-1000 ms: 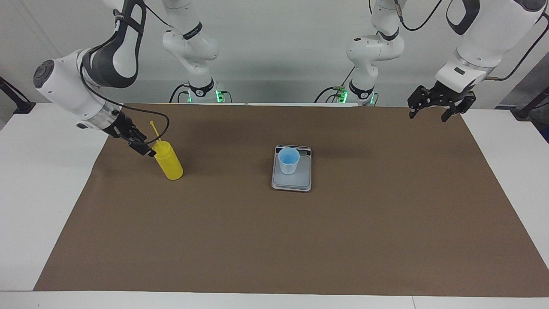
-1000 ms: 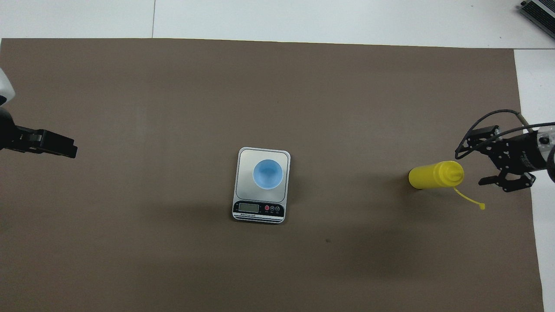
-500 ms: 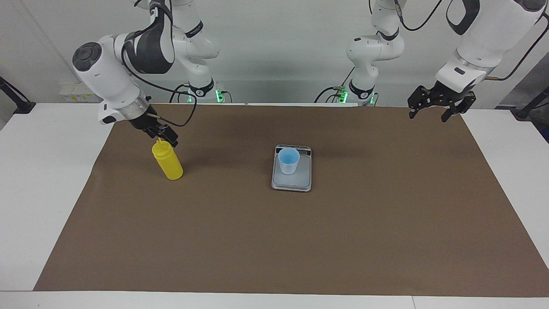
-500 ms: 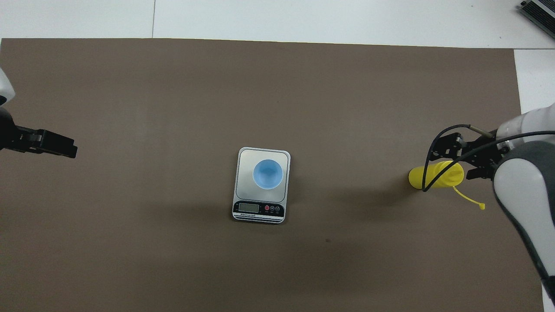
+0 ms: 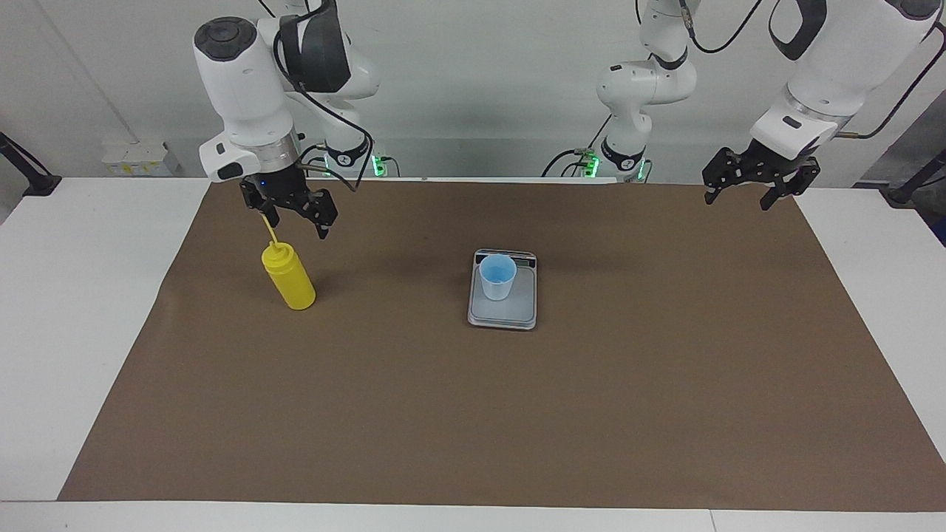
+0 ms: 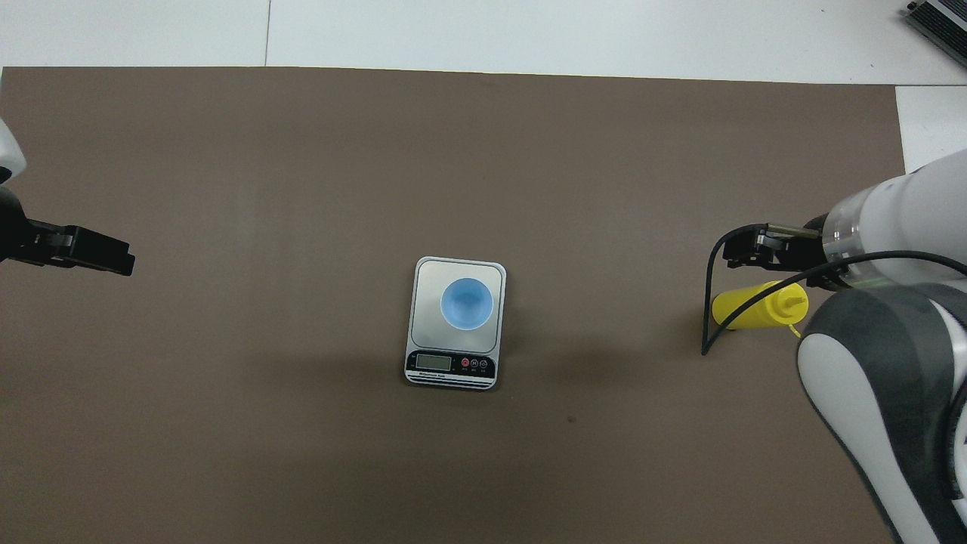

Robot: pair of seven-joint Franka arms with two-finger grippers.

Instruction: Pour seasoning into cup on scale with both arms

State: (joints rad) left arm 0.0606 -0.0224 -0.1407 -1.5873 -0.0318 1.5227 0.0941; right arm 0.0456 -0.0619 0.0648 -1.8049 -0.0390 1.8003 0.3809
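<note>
While overhead view partly hides right gripper (image 5: 294, 220) fingers, facing view shows them apart above upright yellow plastic squeeze bottle (image 5: 290, 276), nozzle up; left gripper (image 5: 741, 193) waits, fingers spread.

There is one yellow bottle (image 5: 290, 279), and it has one thin strap (image 5: 271, 233) at its top. There is one blue cup (image 5: 497, 276). There is one scale (image 5: 502, 314), and on it I count one display (image 6: 433, 362) and three small round buttons (image 6: 474, 363). There are two robot arms, and each one carries one end effector: the right end effector (image 5: 293, 220) and the left end effector (image 5: 737, 197), so two end effectors in total. There is one brown mat (image 5: 517, 414), and it lies on one white tabletop (image 5: 66, 310). At the 1 o'clock corner of the overhead view, one dark device (image 6: 940, 21) shows only partly.
</note>
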